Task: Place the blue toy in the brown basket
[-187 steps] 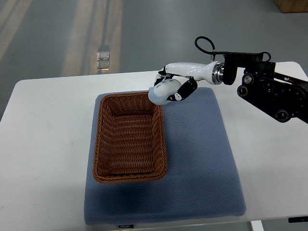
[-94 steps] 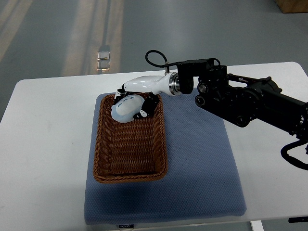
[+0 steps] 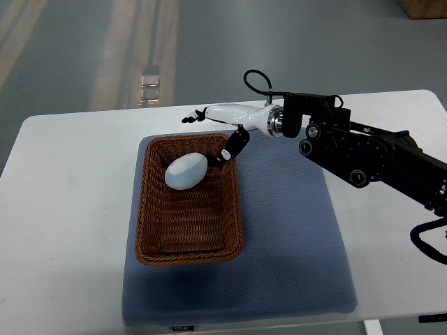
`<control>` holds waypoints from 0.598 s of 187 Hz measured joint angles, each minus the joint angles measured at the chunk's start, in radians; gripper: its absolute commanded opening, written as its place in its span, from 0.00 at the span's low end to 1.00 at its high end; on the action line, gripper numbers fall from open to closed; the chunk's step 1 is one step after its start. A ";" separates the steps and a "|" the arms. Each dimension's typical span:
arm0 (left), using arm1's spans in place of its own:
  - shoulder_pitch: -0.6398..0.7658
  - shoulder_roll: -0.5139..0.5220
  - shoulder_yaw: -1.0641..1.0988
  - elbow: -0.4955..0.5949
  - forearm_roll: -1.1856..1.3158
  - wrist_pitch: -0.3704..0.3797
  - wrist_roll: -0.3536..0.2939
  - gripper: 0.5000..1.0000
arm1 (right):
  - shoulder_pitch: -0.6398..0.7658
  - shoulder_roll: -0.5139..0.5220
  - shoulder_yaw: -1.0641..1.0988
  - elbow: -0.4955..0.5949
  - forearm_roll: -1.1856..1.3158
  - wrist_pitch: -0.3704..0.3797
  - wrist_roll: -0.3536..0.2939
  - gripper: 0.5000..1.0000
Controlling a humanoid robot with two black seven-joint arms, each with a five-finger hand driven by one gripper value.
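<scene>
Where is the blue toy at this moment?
The blue toy lies inside the brown basket, at its far end, just left of the open right hand.

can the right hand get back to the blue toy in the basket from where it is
Probably yes. The right hand is open just above the brown basket at its far rim, and the blue toy lies uncovered inside.

Blue toy (image 3: 186,172) lies inside brown basket (image 3: 150,209).

White table (image 3: 77,181), blue-grey mat (image 3: 293,244) on it; grey floor (image 3: 70,49) beyond
</scene>
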 measured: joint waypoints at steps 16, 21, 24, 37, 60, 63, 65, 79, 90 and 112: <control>0.000 0.000 0.000 0.000 0.000 0.000 0.000 1.00 | -0.056 -0.001 0.110 -0.016 0.032 -0.009 -0.001 0.81; 0.000 0.000 0.000 0.000 0.000 0.000 0.000 1.00 | -0.072 -0.001 0.143 -0.019 0.044 -0.010 -0.005 0.81; 0.000 0.000 0.000 0.000 0.000 0.000 0.000 1.00 | -0.083 -0.001 0.163 -0.021 0.051 -0.012 -0.008 0.81; -0.001 0.000 0.000 -0.001 0.000 0.000 0.000 1.00 | -0.133 0.004 0.266 -0.025 0.090 -0.018 -0.029 0.81; -0.001 0.000 0.001 -0.001 0.000 0.000 0.000 1.00 | -0.221 0.034 0.451 -0.026 0.160 -0.028 -0.059 0.81; -0.001 0.000 0.001 -0.001 0.000 0.000 0.000 1.00 | -0.232 0.039 0.474 -0.026 0.168 -0.030 -0.060 0.81; -0.001 0.000 0.001 -0.001 0.000 0.000 0.000 1.00 | -0.240 0.043 0.489 -0.026 0.173 -0.031 -0.061 0.81; -0.002 0.000 0.001 -0.001 0.000 0.000 0.000 1.00 | -0.294 0.068 0.590 -0.026 0.204 -0.040 -0.064 0.81; -0.002 0.000 0.001 -0.001 0.000 0.000 0.000 1.00 | -0.339 0.088 0.664 -0.025 0.225 -0.052 -0.065 0.81; -0.001 0.000 -0.001 -0.001 0.000 0.000 0.000 1.00 | -0.407 0.103 0.773 -0.019 0.295 -0.085 -0.065 0.81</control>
